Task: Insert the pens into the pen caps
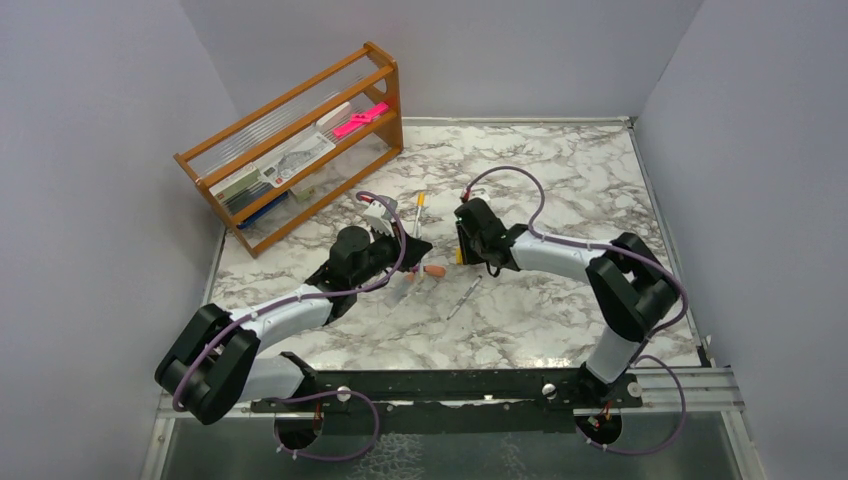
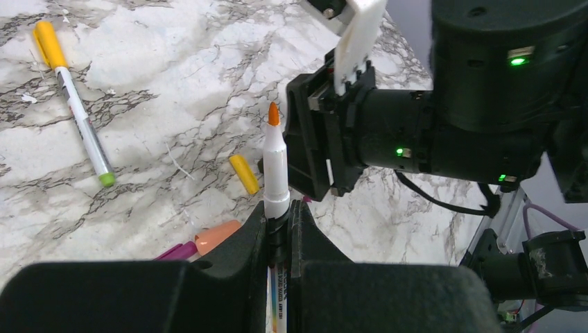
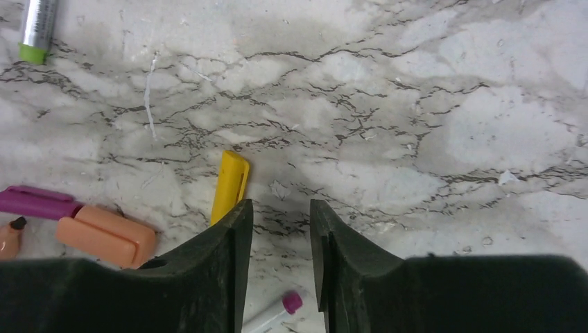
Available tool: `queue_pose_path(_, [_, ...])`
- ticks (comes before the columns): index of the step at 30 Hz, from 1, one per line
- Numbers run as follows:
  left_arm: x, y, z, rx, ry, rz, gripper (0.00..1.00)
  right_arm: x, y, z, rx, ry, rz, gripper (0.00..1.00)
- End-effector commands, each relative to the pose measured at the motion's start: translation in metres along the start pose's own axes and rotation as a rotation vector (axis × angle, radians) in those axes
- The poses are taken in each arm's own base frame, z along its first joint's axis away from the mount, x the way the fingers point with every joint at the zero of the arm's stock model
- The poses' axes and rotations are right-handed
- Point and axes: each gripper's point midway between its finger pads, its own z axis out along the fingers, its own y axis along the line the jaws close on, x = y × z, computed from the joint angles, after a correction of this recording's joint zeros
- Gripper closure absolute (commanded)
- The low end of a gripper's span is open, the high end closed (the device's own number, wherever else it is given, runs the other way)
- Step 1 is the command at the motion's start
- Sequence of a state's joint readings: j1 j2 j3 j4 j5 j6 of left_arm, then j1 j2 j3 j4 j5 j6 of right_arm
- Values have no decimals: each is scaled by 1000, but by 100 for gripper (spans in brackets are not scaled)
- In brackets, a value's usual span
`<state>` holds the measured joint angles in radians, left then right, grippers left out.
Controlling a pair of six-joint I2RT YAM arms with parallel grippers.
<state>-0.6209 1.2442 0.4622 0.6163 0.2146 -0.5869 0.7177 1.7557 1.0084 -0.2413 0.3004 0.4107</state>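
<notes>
My left gripper (image 2: 281, 211) is shut on a white pen (image 2: 275, 166) whose bare orange tip points away from the wrist, towards the right gripper's black body (image 2: 326, 139). A loose yellow pen cap (image 2: 243, 173) lies on the marble just left of the pen. An orange-pink cap (image 2: 216, 236) and a purple pen (image 2: 177, 251) lie beside my left finger. My right gripper (image 3: 281, 208) is open and empty, low over the table. The yellow cap (image 3: 229, 186) lies by its left fingertip, outside the jaws. The orange-pink cap (image 3: 104, 236) is further left. A purple-ended pen (image 3: 291, 302) lies under the jaws.
A pen with a yellow cap and green end (image 2: 73, 97) lies farther back. The purple-ended pen (image 1: 463, 297) lies on the marble in front of the right arm. A wooden rack (image 1: 300, 150) holding a pink item (image 1: 360, 120) stands at the back left. Grey walls enclose the table.
</notes>
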Motion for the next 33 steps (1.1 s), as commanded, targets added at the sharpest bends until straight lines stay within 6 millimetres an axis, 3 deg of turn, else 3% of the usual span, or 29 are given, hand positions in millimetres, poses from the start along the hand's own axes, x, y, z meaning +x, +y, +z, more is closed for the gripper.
queue_pose_path(1, [-10,-1,-2,2,-39,14,100,-36,1,-22,-33,-135,65,60])
queue_pose_path(4, [-10,-2,-3,4,-40,10,100,-34,8,-23,-76,-135,55,55])
queue_pose_path(16, [-11,-2,-9,4,-54,14,100,-16,26,0,-104,-50,35,54])
queue_pose_path(33, [-9,1,-7,-5,-46,17,100,0,27,16,-56,15,-6,67])
